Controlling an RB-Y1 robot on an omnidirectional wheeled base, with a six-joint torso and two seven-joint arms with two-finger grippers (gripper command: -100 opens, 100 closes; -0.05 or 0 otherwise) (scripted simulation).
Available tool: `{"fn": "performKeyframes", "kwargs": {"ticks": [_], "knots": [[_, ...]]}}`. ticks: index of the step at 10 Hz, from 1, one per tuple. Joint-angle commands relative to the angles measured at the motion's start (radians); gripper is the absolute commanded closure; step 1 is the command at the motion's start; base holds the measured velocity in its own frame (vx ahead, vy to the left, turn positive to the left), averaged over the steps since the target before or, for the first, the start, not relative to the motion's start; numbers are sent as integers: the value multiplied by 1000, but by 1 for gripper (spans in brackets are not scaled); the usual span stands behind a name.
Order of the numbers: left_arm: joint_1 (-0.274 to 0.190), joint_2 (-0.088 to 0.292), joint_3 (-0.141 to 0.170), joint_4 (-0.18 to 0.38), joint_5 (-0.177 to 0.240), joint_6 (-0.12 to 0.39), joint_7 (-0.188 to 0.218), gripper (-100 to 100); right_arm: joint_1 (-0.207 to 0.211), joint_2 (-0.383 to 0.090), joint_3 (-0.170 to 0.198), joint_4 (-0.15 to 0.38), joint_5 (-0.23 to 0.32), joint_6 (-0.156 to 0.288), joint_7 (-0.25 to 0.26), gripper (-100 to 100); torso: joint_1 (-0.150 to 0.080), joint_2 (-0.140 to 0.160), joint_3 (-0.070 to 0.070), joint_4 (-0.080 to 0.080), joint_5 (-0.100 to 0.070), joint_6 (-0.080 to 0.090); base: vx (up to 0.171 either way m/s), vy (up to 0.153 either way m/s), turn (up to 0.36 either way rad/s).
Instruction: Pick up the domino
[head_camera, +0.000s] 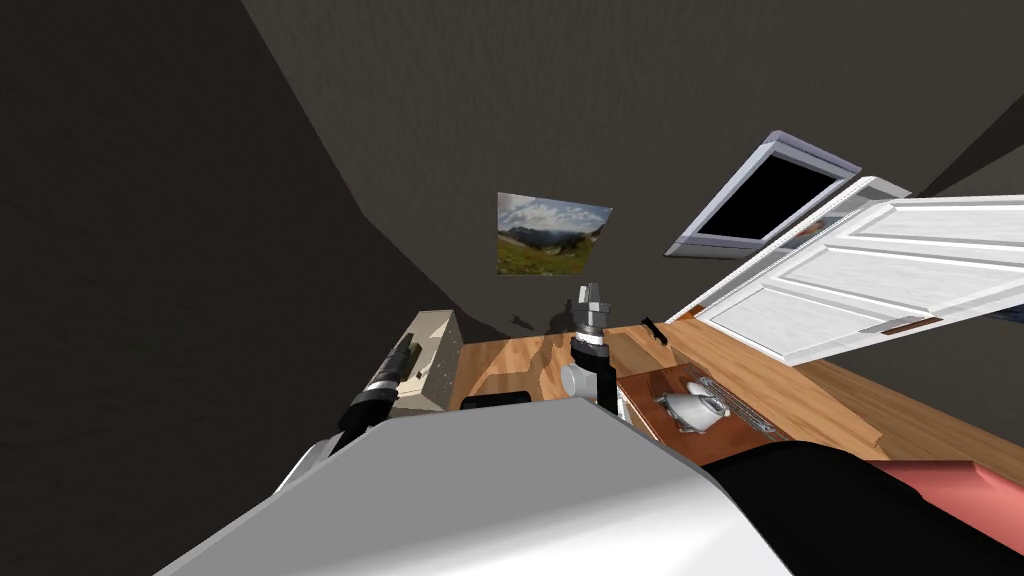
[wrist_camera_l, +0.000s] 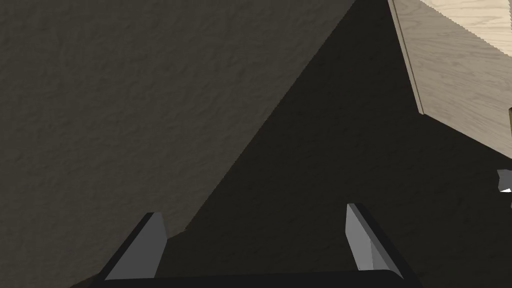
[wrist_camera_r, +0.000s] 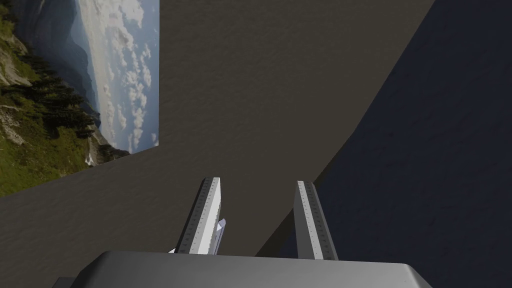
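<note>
Dark, rough-textured walls (head_camera: 150, 200) enclosed a corner with a wooden floor (head_camera: 520, 365), with a landscape picture (head_camera: 550, 235) hung above it, a window (head_camera: 770, 195) giving onto a black area, and a white panelled door (head_camera: 870, 270) standing open on the right. The head view showed the right gripper (wrist_camera_r: 258, 181) held up above the floor's far edge, facing the wall and picture. That arm's wrist view added what the head view could not resolve. The fingers (wrist_camera_r: 202, 215) stood much closer together than the left's, with nothing between them. The small pale lilac-white piece low against the inner face of one finger was the window's frame in the background. Only a sliver of it showed, as the gripper's body covered the rest. The left gripper (wrist_camera_l: 252, 210) hung released, blades wide apart and nothing between them, beside a light-wood cabinet (wrist_camera_l: 450, 75) on the left. A small grey item (wrist_camera_l: 505, 180) was cut off at that view's edge and could not be identified. Two small dark items (head_camera: 652, 330) on the floor were too small to make out. On the right, a white and grey kettle-like vessel (head_camera: 692, 407) sat on a darker brown board (head_camera: 660, 378). A pink-red shape (head_camera: 950, 495) lay nearest the robot, partly cut off.
</note>
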Motion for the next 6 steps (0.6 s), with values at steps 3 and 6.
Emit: {"fn": "performKeyframes", "kwargs": {"ticks": [3,6], "knots": [[21,1,22,70,-32,85,5,-100,0,0,0,0,0,0,0,0,-1,1,1,0,0,0,115,-89,-43],[29,3,36,111,-44,117,8,-100,0,0,0,0,0,0,0,0,-1,0,0,0,0,0,118,-77,-23]]}}
